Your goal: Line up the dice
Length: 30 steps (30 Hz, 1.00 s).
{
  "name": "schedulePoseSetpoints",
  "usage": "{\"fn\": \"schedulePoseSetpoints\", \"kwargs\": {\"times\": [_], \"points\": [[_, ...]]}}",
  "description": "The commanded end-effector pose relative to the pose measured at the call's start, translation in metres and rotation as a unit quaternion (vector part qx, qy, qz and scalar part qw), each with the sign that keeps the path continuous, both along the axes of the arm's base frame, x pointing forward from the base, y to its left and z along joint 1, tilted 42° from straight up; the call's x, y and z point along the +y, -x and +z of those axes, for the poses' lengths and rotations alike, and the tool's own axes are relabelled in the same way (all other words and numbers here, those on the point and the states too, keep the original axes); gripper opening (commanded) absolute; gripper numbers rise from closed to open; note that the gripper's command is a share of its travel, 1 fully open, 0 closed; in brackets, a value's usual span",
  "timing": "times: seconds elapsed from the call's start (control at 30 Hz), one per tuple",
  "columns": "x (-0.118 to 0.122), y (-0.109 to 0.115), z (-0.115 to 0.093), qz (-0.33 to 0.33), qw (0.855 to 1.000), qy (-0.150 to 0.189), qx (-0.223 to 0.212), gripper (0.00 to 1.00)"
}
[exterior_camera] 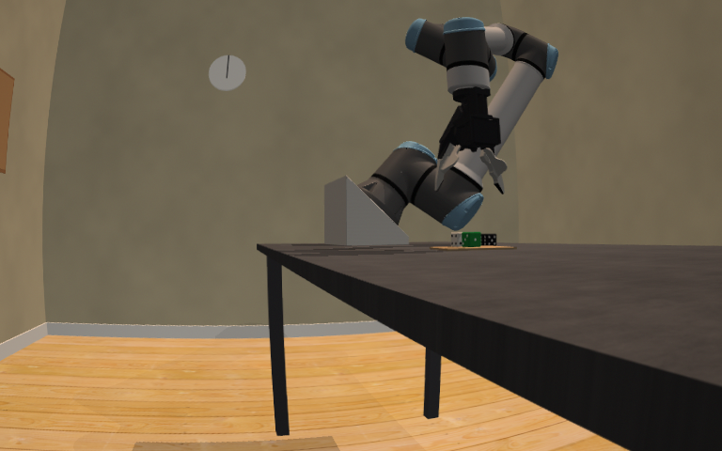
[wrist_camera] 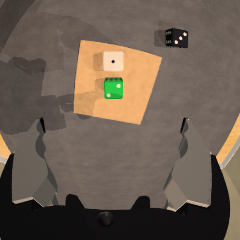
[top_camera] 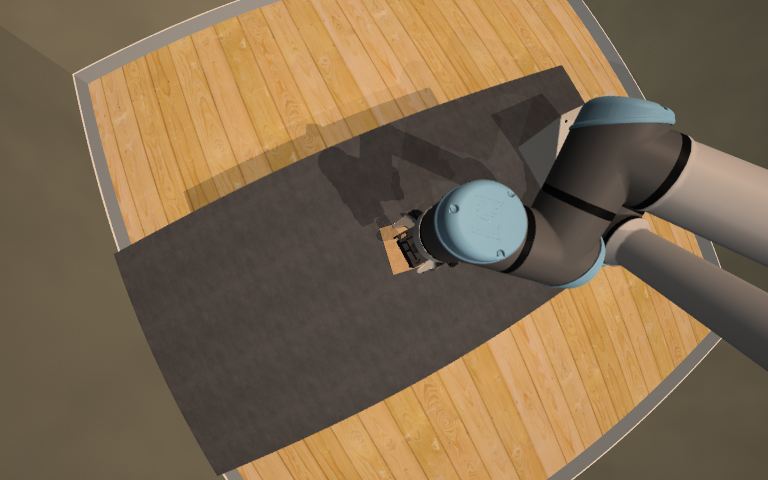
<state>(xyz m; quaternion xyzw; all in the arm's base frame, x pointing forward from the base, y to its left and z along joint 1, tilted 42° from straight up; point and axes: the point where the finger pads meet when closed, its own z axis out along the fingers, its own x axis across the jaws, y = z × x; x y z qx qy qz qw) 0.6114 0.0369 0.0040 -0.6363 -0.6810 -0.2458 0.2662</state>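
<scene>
Wide-open empty claw [wrist_camera: 114, 150] above the square orange mat [wrist_camera: 142, 75]; white die [wrist_camera: 113, 61] and green die [wrist_camera: 114, 89] on it, black die [wrist_camera: 176, 38] off on the dark desk [wrist_camera: 200, 90].

White die [wrist_camera: 113, 61], green die [wrist_camera: 114, 89] on mat [wrist_camera: 142, 70]; black die [wrist_camera: 176, 38] off.

The arm [exterior_camera: 510, 95] rises from its tilted base joint, folds over at the top and drops its wrist [exterior_camera: 467, 74] straight down. The gripper [exterior_camera: 470, 175] hangs well above the table, pointing downward. Its two jaws are spread fully wide with nothing between the fingers.
</scene>
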Motion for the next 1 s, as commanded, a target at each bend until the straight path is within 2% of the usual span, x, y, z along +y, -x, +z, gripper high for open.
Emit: {"fn": "schedulePoseSetpoints", "kwargs": {"times": [0.0,0.67,0.97], "points": [[-0.0008,-0.0006,0.0006,0.0,1.0,0.0,-0.001,1.0],[-0.0008,-0.0004,0.0006,0.001,1.0,0.0,-0.002,1.0],[-0.0004,0.0011,0.0014,0.016,1.0,-0.001,-0.016,1.0]]}}
